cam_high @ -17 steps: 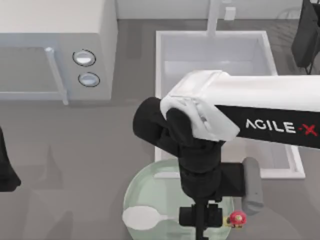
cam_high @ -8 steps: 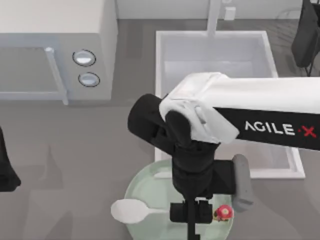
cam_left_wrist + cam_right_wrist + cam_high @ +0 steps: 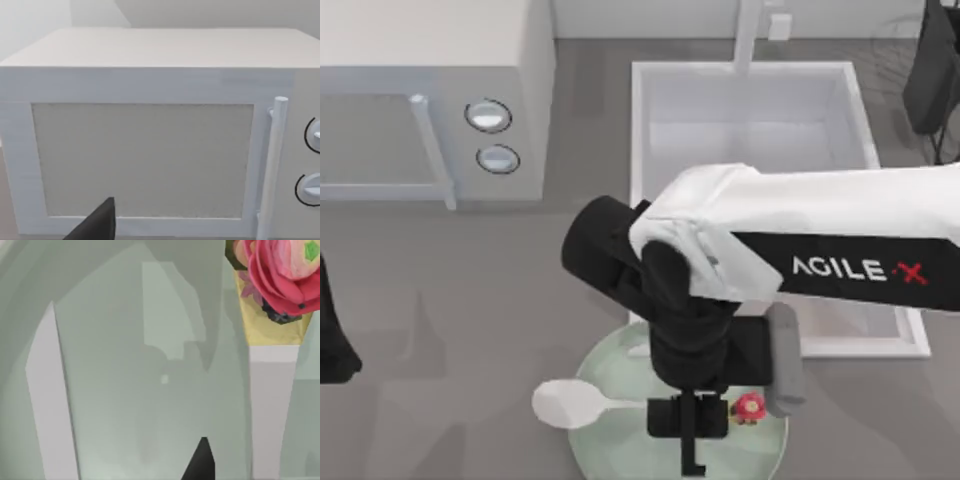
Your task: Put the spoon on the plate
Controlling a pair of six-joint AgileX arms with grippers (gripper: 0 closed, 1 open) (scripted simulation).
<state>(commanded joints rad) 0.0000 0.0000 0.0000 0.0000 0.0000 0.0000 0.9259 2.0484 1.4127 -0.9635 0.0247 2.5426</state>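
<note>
A: Where is the right end effector (image 3: 688, 418) sitting?

B: It is hanging over the plate (image 3: 610, 448), near the front edge of the worktop (image 3: 470, 330), just in front of the sink (image 3: 752, 110). The right arm is reaching in from the right side.

A: Is it gripping anything?

B: Yes, it is clamping the spoon (image 3: 570, 404) by the middle of the handle. The white bowl is sticking out to the left, over the plate's left rim, and the red flower ornament (image 3: 750, 406) is showing just to the right of the fingers.

A: Is the spoon touching the plate?

B: I cannot tell. In the right wrist view the flower (image 3: 280, 275) is lying close above the pale green plate surface (image 3: 130, 390).

A: And the left arm?

B: It is staying parked at the left edge of the worktop. Its wrist view is facing the microwave (image 3: 150, 140), with one dark fingertip (image 3: 97, 227) showing; whether that end effector is open or closed, I cannot tell.
</note>
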